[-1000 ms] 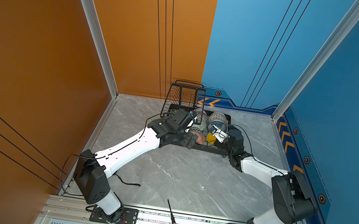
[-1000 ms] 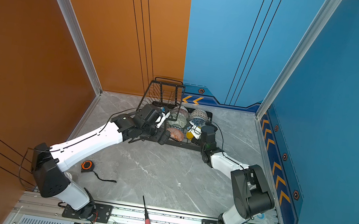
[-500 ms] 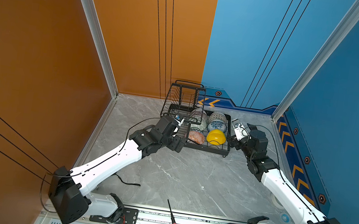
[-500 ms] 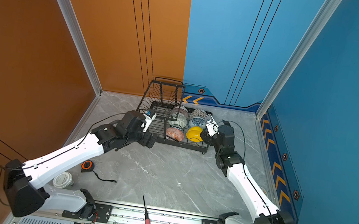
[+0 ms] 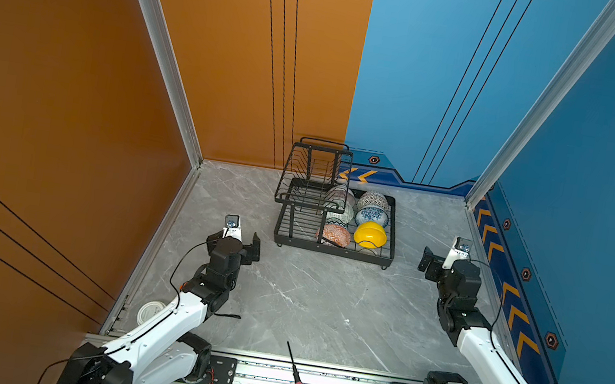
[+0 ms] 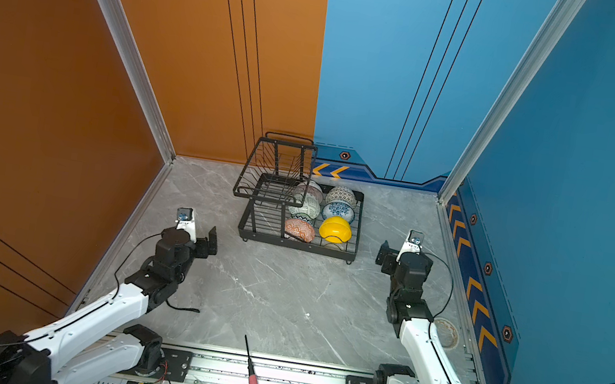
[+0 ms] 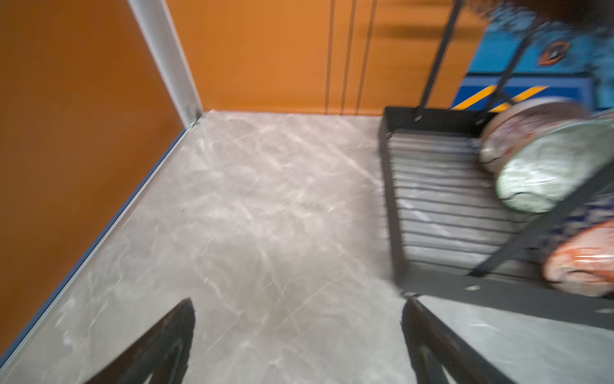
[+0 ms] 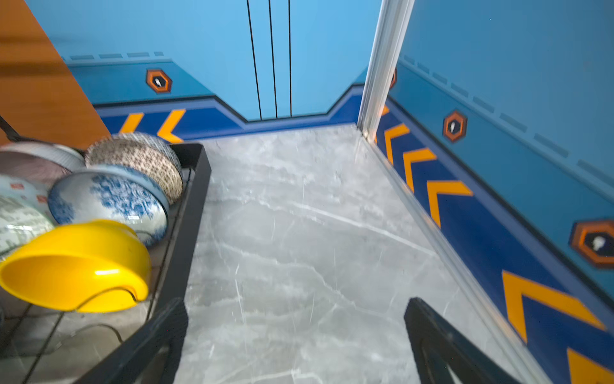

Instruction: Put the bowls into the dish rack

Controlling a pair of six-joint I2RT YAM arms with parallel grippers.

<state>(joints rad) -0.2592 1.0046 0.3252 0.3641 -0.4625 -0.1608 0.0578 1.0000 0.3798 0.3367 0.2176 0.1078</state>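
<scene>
Both arms have pulled back off the rack vs. half a sec ago. The left gripper (image 5: 235, 240) now hangs over bare floor (image 5: 305, 304) well left of the dish rack (image 5: 332, 251). The right gripper (image 5: 445, 261) is over the floor to the rack's right, near the blue wall (image 5: 605, 204). Each has its jaws spread wide, holding nothing; both wrist views show only grey marble-look surface in the gap.

The dish rack sits at the back, close to where orange & blue walls meet. Its long axis runs left-right across both top views. It's black wire w/ a rectangular slotted base and a flat rim; the raised basket tier is at the left end.

All six bowls are in the right part of the base, 2 rows of 3 running front to back.
- Left row, back to front: pink striped bowl (image 5: 340, 196) (partly behind the tier), green-white bowl (image 5: 342, 212), orange bowl (image 5: 334, 234).
- Right row: dotted bowl (image 5: 374, 201), blue floral bowl (image 5: 372, 216), yellow bowl (image 5: 370, 234).

They're tipped on edge, not flat, w/ round outer walls showing. The yellow bowl is plain & glossy, dome up, mouth down toward the front. The rest are patterned w/ a glazed shine. The left wrist view is motion-blurred.
</scene>
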